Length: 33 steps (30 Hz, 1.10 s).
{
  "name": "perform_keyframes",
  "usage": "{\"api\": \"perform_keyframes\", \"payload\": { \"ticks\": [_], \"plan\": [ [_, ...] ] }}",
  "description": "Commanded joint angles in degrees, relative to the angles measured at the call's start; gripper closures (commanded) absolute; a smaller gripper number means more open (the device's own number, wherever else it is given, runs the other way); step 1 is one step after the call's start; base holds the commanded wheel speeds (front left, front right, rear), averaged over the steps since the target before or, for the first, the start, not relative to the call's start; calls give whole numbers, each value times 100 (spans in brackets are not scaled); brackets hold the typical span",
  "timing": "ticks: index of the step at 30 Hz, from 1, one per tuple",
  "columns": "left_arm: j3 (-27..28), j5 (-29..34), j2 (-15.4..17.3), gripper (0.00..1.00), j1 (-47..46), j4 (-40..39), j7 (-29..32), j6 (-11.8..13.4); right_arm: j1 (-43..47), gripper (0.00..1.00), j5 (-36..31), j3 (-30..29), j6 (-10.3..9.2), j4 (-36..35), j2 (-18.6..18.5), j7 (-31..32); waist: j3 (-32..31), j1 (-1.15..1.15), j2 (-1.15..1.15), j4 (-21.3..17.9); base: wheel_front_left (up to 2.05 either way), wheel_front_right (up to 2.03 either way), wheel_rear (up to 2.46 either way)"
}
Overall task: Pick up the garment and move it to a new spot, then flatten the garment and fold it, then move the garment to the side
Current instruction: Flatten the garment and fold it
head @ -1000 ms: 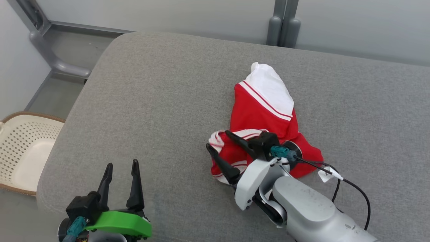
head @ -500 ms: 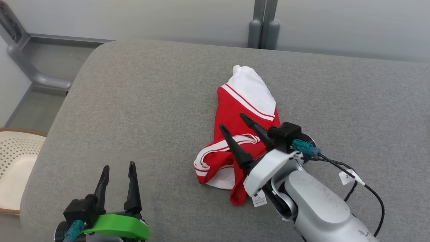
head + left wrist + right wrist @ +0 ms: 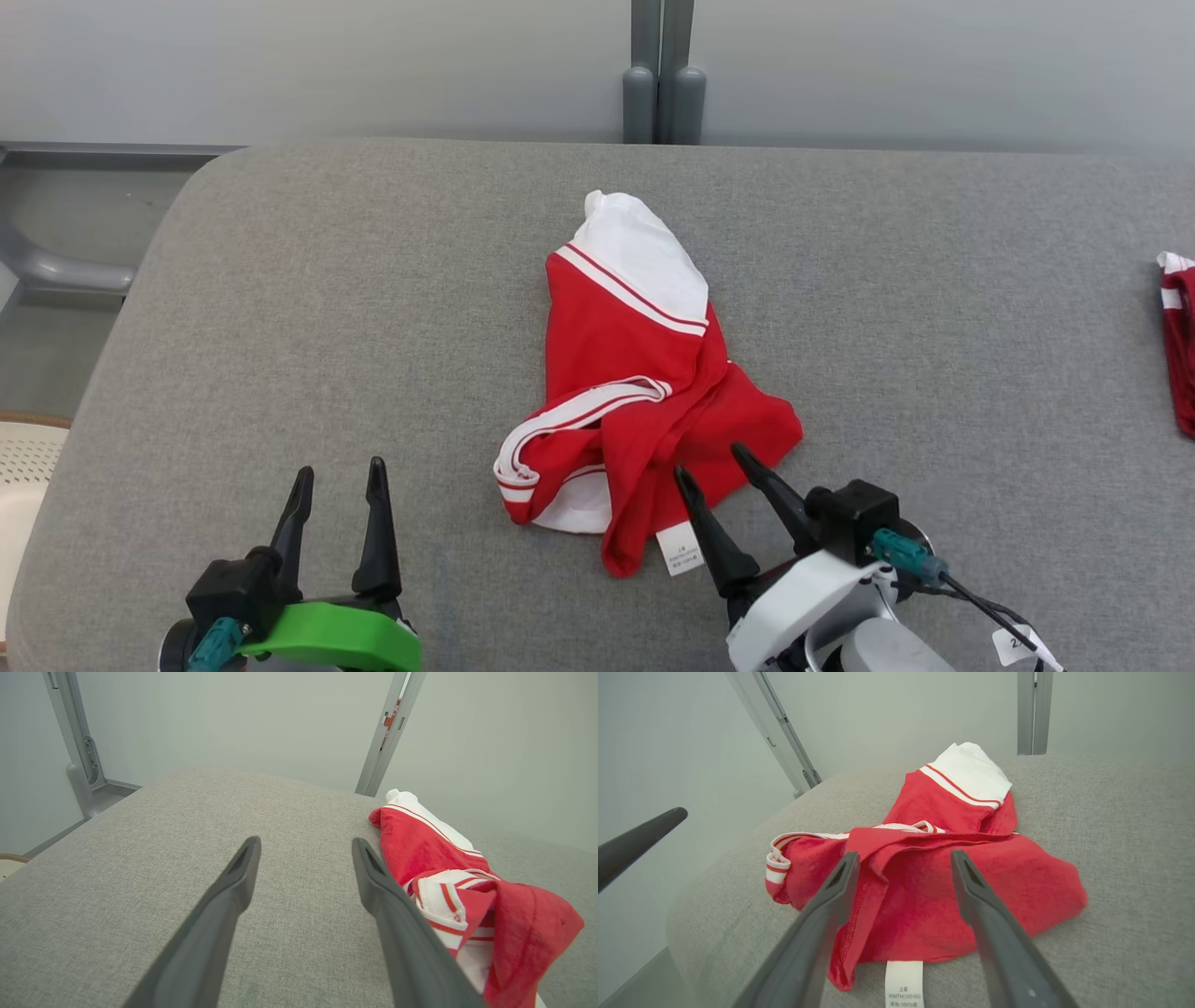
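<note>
Head view: right gripper [image 3: 707,459], spread wide, points toward garment [image 3: 635,373].

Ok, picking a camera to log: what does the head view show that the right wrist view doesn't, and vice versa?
Head view adds: the left hand in full with its green mount, a second red garment at the cushion's right edge, and a pale basket at far left. Right wrist view adds: the white label's print, close up. Both share: the crumpled red-and-white garment on the grey cushion, with the open, empty right hand aimed at it.
</note>
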Motion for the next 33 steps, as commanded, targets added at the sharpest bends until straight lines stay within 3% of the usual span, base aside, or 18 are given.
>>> {"api": "perform_keyframes", "payload": {
  "ticks": [1,21,22,24,25,33],
  "plan": [
    [6,13,13,0,32,-10,-18,-28,59,0,72,44,-4,10,-11,-17,31,0,0,0,0,0,0],
    [-42,8,12,0,-139,45,-17,19,-768,0,995,538,-4,910,-12,-17,184,0,0,651,0,0,0],
    [-37,9,12,0,-139,43,-17,20,-802,12,1004,544,-4,928,-12,-17,185,0,0,665,0,0,0],
    [-27,5,12,0,-135,36,-17,29,-835,85,926,507,-4,932,-14,-17,188,0,0,673,0,0,0],
    [-21,2,12,0,-130,30,-18,37,-842,100,879,498,-4,929,-14,-17,188,0,0,668,0,0,0],
    [14,-56,12,0,-83,-26,-18,61,-757,100,475,-111,-4,526,-14,-18,209,0,0,411,0,0,0]
  ]
}}
